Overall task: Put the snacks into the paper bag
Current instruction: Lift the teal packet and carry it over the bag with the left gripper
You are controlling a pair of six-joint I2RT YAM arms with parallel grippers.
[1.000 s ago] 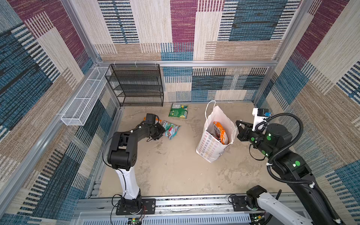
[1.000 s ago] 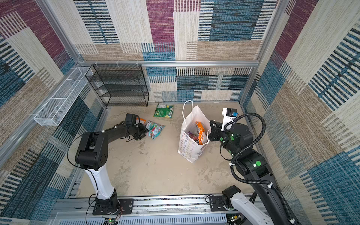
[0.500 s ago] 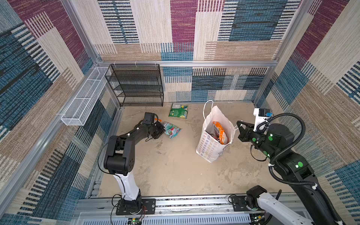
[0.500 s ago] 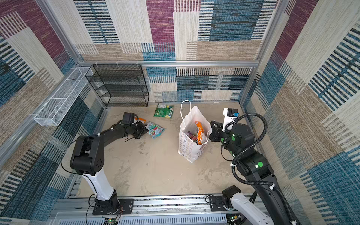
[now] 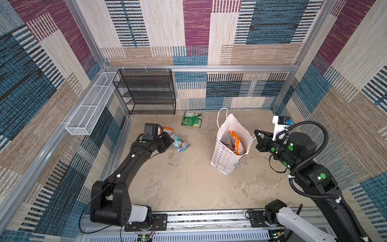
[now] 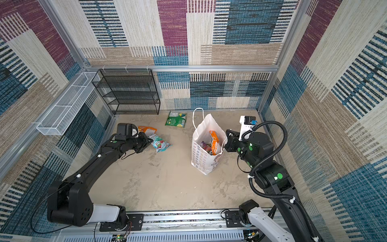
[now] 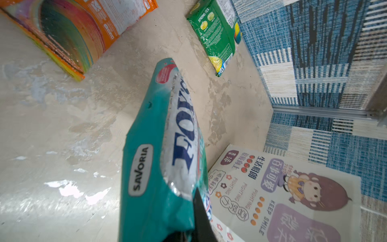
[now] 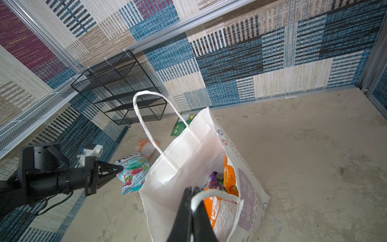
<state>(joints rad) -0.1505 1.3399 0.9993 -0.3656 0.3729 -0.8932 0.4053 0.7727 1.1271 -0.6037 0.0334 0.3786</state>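
Now that the left gripper (image 8: 119, 167) has snapped shut, where a second ago its jaws stood apart, I have a pinch on the near end of the teal packet (image 5: 181, 145). That means the pick is made and the carry to the paper bag (image 5: 225, 161) can start. In the left wrist view the packet hangs off the fingertip (image 7: 200, 209), crinkled and glossy, navy "FOX'S" lettering on a white panel amid teal with red fruit at the far end; it is soft and bulging, so I expect it to swing. I cannot tell whether its far end has cleared the worktop (image 5: 188, 184).

It sits towards the back left of the worktop, well apart from the bag. An orange packet (image 5: 167, 130) lies just behind it, and a green packet (image 5: 192, 119) lies at the back edge.

The right gripper (image 8: 192, 193) is clamped on the bag's near handle (image 8: 217, 193), same as a second ago, holding the mouth open; good, that's my target. The bag stands right of centre, leaning a little, white with small flower prints, with packets already inside (image 5: 236, 144). By my count three are left outside, this one included.
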